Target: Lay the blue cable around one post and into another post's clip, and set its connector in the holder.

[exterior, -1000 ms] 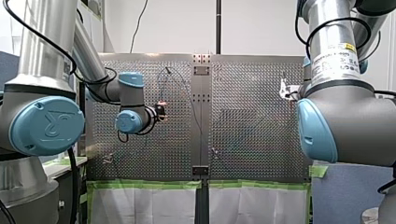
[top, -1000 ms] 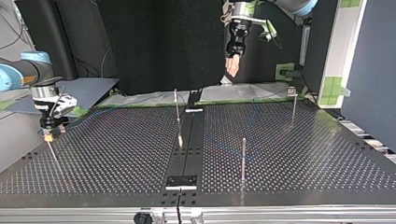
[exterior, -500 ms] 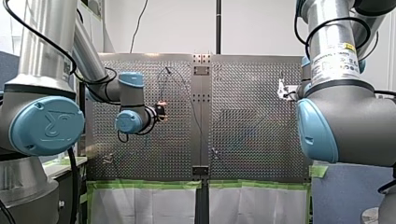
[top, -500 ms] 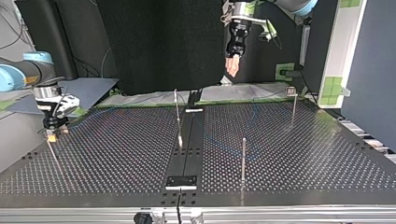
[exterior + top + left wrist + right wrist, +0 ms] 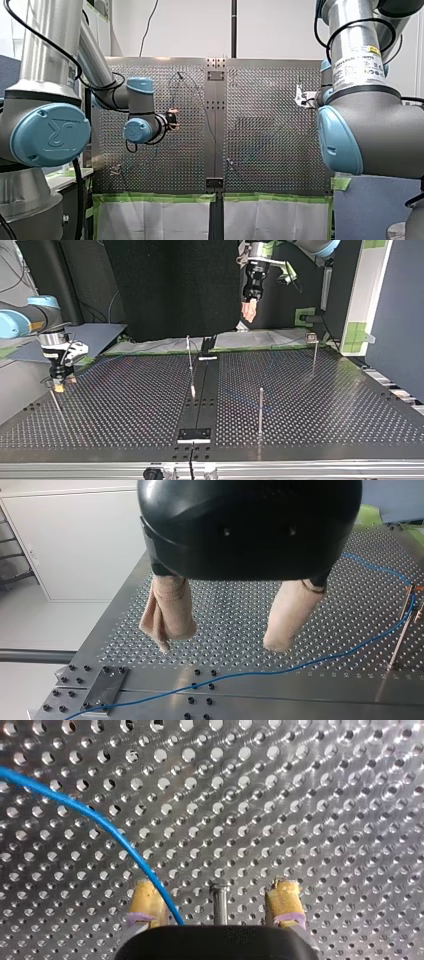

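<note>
The thin blue cable [image 5: 280, 670] lies loose on the perforated table [image 5: 320, 405]. My left gripper [image 5: 220, 642] hangs high above it, open, with nothing between its beige pads; the top view shows my left gripper [image 5: 248, 315] well above the table's far edge. My right gripper [image 5: 215, 887] is open low over the table, its yellow pads either side of a thin metal post [image 5: 219, 900]. The cable [image 5: 100, 820] runs in close beside one yellow pad [image 5: 145, 902]. In the top view my right gripper [image 5: 59, 386] is at the left edge.
Upright posts stand on the table: one [image 5: 260, 410] near the middle, one [image 5: 314, 355] with a small head at the far right, one [image 5: 190, 365] by the centre strip. A black plate [image 5: 195, 434] sits at the near edge. Green tape [image 5: 215, 198] lines one table edge.
My right gripper has shifted a little toward the top view's right, staying low over the thin post. My left arm has not moved.
</note>
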Tool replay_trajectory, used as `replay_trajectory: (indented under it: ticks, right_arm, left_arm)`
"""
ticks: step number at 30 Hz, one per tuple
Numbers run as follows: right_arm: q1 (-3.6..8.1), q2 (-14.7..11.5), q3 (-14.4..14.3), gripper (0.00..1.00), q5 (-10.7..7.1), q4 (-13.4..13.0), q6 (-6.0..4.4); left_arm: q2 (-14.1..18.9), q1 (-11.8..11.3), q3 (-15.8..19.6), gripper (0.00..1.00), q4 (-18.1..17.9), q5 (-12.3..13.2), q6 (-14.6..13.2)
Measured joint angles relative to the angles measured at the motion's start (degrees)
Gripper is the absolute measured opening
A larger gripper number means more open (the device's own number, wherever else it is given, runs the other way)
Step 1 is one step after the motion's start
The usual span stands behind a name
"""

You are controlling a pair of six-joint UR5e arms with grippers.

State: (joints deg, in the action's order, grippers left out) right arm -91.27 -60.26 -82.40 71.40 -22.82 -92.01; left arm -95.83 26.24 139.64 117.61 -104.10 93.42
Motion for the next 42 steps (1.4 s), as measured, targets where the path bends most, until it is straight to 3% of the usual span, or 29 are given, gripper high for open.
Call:
replay_trajectory:
  ticks: [12, 22, 34, 42]
  right_arm:
    - [-0.6, 0.0, 0.0, 1.0, 0.09, 1.55, 1.35]
    - [-0.74, -0.07, -0.02, 1.0, 2.27, 4.9, 4.26]
    - [-1.39, -0.37, 0.0, 1.0, 2.53, 5.31, 4.71]
    - [-1.73, -1.48, -0.13, 1.0, 2.7, 6.72, 6.2]
  left_arm:
    - [0.0, -0.04, 0.0, 1.0, 0.08, 0.0, 0.09]
    - [0.0, -0.03, 0.0, 1.0, 0.09, -0.06, 0.36]
    - [0.0, -0.03, 0.0, 1.0, 0.09, -0.09, 0.43]
    - [0.0, -0.03, 0.02, 1.0, 0.17, -0.09, 0.63]
